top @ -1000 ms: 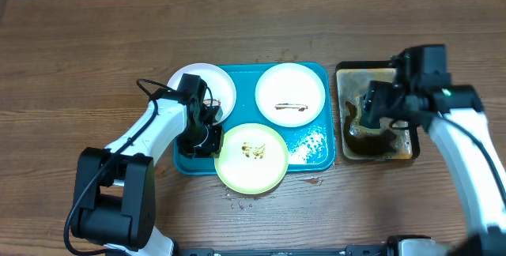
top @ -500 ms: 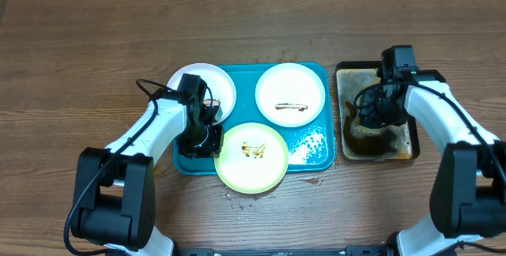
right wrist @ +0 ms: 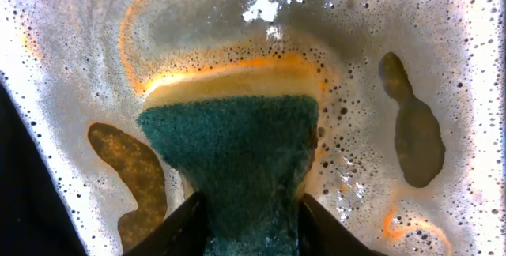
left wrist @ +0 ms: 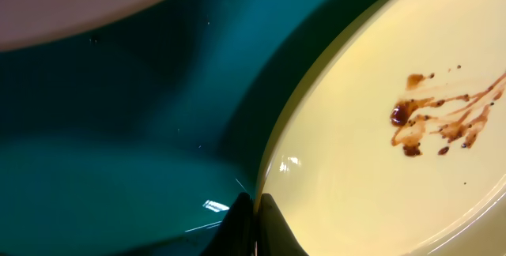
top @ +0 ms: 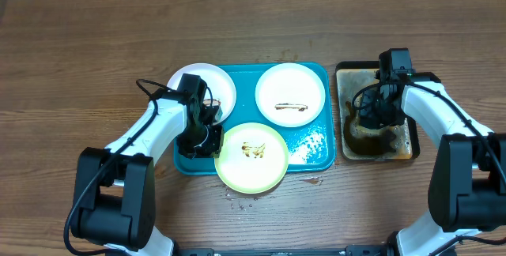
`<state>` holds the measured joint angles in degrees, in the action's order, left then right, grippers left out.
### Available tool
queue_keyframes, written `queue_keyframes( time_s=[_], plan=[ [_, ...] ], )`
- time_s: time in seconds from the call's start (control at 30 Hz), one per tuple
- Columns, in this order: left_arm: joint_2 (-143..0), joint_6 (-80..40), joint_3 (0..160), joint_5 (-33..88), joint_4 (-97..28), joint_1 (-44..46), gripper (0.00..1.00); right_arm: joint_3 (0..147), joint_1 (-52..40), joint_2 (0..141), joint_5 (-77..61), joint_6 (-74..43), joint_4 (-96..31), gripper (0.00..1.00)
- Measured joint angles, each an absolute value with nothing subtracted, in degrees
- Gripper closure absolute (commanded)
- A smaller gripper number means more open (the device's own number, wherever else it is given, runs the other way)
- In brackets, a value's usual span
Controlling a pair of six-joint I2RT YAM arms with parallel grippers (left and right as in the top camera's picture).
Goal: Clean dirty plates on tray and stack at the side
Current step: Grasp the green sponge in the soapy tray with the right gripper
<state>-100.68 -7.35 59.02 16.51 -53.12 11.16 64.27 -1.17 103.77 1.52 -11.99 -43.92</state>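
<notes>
The teal tray [top: 310, 147] holds three plates. A white plate [top: 198, 82] lies at its back left, a white plate [top: 290, 92] with a brown streak at the back right, and the green-rimmed plate [top: 251, 156] with brown smears at the front. My left gripper [top: 210, 139] is shut on the left rim of the green-rimmed plate [left wrist: 379, 129], its fingers [left wrist: 273, 228] pinching the edge over the tray [left wrist: 118, 153]. My right gripper [top: 378, 112] is closing on a green-and-yellow sponge [right wrist: 237, 161], down in the foamy water of the black tray [top: 411, 150].
Brown sudsy water [right wrist: 395, 66] with dark sauce patches fills the black tray to the right of the teal tray. Small drops lie on the wooden table [top: 79, 66] in front of the green-rimmed plate. Bare wood lies left of the teal tray.
My right gripper has moved from above the black tray down into it, closing on the sponge. The left arm and the plates have not moved.
</notes>
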Motion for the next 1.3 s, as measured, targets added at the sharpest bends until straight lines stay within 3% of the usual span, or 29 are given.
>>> queue_keyframes(
  time_s=[0.3, 0.67, 1.03, 1.3],
  plan=[
    [-100.7, -7.4, 59.0, 16.5, -53.1, 11.2, 0.96, 62.8, -1.2, 103.8, 1.5, -12.8, -42.8, 0.95],
    [-100.7, -7.4, 59.0, 16.5, -53.1, 11.2, 0.96, 61.0, -1.1, 103.3, 0.4, -13.5, -41.3, 0.96],
    [-100.7, -7.4, 59.0, 16.5, -53.1, 11.2, 0.96, 68.9, -1.2, 100.9, -3.2, -13.6, -52.6, 0.96],
    [-100.7, -7.4, 59.0, 16.5, -53.1, 11.2, 0.96, 66.9, -1.2, 98.5, -3.0, -13.6, -49.5, 0.96]
  ],
)
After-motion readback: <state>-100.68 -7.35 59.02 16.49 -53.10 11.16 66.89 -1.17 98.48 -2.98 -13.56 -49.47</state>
